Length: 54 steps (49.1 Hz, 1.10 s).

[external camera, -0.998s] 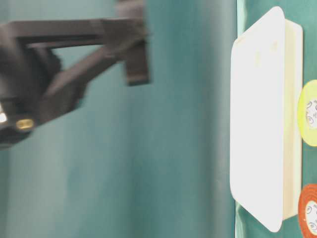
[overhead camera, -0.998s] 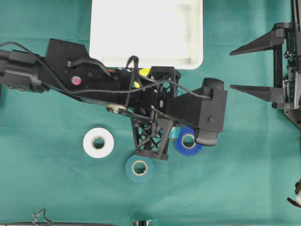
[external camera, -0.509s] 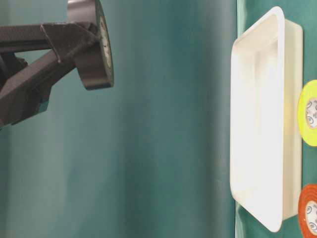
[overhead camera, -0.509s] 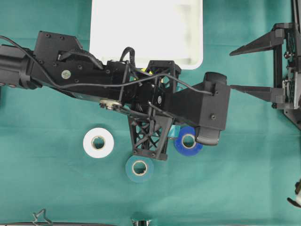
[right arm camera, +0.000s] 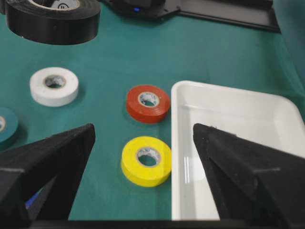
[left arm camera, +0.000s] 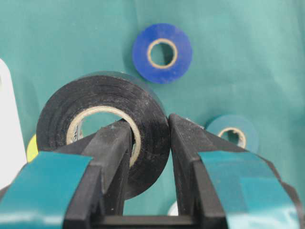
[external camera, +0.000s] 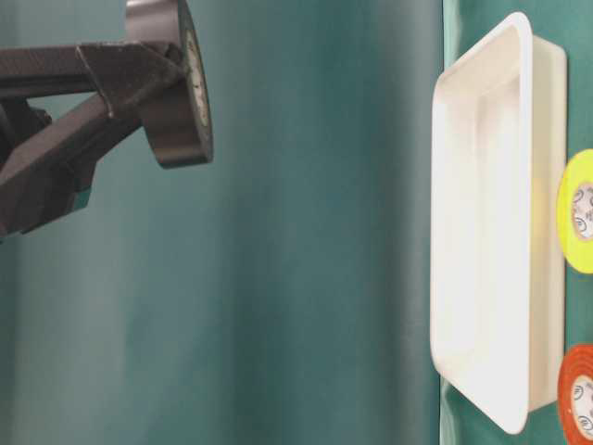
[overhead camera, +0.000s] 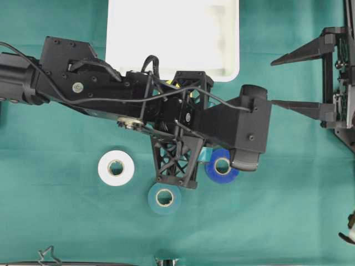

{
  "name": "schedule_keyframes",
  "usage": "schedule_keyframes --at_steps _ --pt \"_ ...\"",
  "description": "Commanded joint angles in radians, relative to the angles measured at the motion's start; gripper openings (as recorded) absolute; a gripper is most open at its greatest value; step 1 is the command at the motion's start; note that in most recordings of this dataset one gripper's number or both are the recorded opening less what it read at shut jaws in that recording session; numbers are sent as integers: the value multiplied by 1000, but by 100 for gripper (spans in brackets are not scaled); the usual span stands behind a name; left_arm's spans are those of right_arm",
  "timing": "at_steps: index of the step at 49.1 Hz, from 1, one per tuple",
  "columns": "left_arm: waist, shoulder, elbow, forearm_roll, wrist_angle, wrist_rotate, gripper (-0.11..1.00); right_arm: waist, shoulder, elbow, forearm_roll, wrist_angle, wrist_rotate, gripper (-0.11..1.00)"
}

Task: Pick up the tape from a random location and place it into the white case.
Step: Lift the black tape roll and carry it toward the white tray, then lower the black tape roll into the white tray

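My left gripper (left arm camera: 150,126) is shut on a black tape roll (left arm camera: 100,95): one finger sits inside the cardboard core, the other presses on the outer face. The table-level view shows this tape (external camera: 176,83) held well off the cloth, away from the white case (external camera: 482,232). From overhead the left arm hides the roll; the white case (overhead camera: 172,39) lies just beyond the arm at the top middle, with nothing in it. My right gripper (overhead camera: 273,82) stands open at the right edge, with nothing between its fingers (right arm camera: 143,131).
On the green cloth lie a white roll (overhead camera: 116,167), a teal roll (overhead camera: 164,198) and a blue roll (overhead camera: 222,166) below the left arm. A yellow roll (right arm camera: 147,160) and a red roll (right arm camera: 148,103) lie beside the case's near rim (right arm camera: 228,124).
In the first half second the left arm rose with the black tape and shifted slightly; since then it has held still. The right gripper has not moved.
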Motion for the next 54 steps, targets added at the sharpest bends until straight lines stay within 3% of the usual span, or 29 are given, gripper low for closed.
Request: schedule_keyframes --at_steps 1,24,54 --pt "-6 -48 -20 3 -3 0 19 0 5 -29 -2 -3 2 93" --pt "31 -55 9 3 -9 0 19 0 5 -31 -2 -3 0 93" --pt "368 -155 213 3 -98 8 19 0 5 -29 -2 9 -5 93"
